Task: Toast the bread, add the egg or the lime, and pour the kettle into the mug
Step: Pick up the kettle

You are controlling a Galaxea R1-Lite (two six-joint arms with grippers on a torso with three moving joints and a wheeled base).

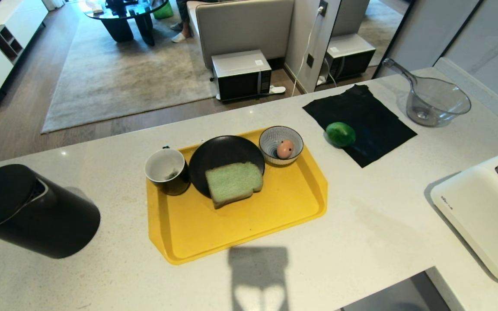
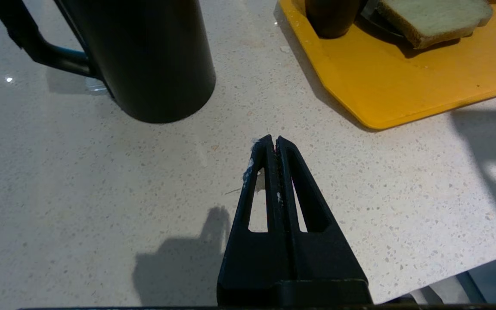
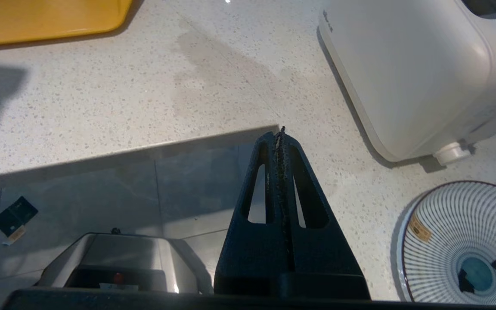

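Observation:
The pale green bread [image 1: 233,182] leans on a black plate [image 1: 223,155] on the yellow tray [image 1: 249,220]. The black mug [image 1: 167,171] stands left of the plate. A pinkish egg [image 1: 285,149] lies in a striped bowl [image 1: 270,139] at the tray's back right. The lime [image 1: 340,134] rests on a black cloth [image 1: 361,116]. The black kettle [image 1: 28,211] stands at the left, and the white toaster [image 1: 486,207] at the right. Neither arm shows in the head view. My left gripper [image 2: 273,140] hovers shut over the counter near the kettle [image 2: 153,56]. My right gripper [image 3: 279,133] is shut at the counter's front edge, near the toaster [image 3: 407,64].
A clear plastic ladle bowl [image 1: 437,101] sits at the back right. A striped plate [image 3: 467,245] lies on the counter near the toaster. Beyond the counter are a microwave [image 1: 241,73] on the floor, a sofa and a rug.

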